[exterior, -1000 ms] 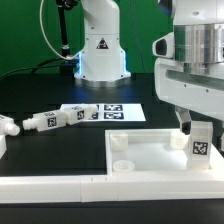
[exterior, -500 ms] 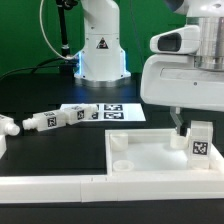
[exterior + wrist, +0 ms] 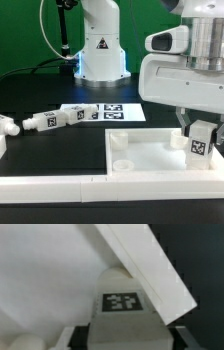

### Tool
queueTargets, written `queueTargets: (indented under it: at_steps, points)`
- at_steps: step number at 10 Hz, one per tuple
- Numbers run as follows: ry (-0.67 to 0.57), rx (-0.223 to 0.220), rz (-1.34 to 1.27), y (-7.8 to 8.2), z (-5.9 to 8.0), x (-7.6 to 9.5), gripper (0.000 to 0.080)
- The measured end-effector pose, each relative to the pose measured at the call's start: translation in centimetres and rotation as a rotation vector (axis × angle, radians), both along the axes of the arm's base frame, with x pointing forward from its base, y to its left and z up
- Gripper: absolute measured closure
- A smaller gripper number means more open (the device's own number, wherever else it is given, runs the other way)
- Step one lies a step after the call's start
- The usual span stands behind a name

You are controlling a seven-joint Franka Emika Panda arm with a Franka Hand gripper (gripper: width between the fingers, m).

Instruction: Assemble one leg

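Note:
My gripper [image 3: 197, 124] is shut on a leg [image 3: 202, 143], a stubby white post with a black-and-white tag on its side. It holds the leg upright over the corner of the large flat white panel [image 3: 150, 152] at the exterior view's right; I cannot tell whether the leg touches the panel. In the wrist view the leg [image 3: 122, 303] runs between my two fingers [image 3: 76, 337], with the panel [image 3: 45, 277] and its raised edge behind it. Three more legs [image 3: 62, 117] lie on the black table at the exterior view's left.
The marker board [image 3: 121, 112] lies behind the panel. A low white L-shaped wall [image 3: 60, 184] runs along the front and the panel's left side. The white robot base [image 3: 100, 50] stands at the back, with a black stand beside it.
The arm's wrist housing has turned. The leg in the gripper stays at nearly the same spot over the panel's corner.

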State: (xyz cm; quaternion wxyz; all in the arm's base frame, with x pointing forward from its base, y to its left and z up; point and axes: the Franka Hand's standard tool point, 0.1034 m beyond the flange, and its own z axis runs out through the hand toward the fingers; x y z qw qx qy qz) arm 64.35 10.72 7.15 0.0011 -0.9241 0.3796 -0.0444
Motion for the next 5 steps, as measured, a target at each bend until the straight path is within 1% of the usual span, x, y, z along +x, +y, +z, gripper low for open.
queueTargets:
  at_steps: [1,2,3,4,5]
  points:
    - [0.001,0.017,-0.121,-0.2,-0.03,0.02,0.0514]
    - [0.012,0.043,-0.275,-0.34,0.02,0.05,0.0514]
    - [0.03,0.049,-0.385,-0.14,0.05,0.12,0.0514]
    - [0.048,0.073,-0.508,0.06,0.06,0.12,0.0514]
    - [0.062,0.108,-0.699,0.12,0.08,0.07,0.0514]
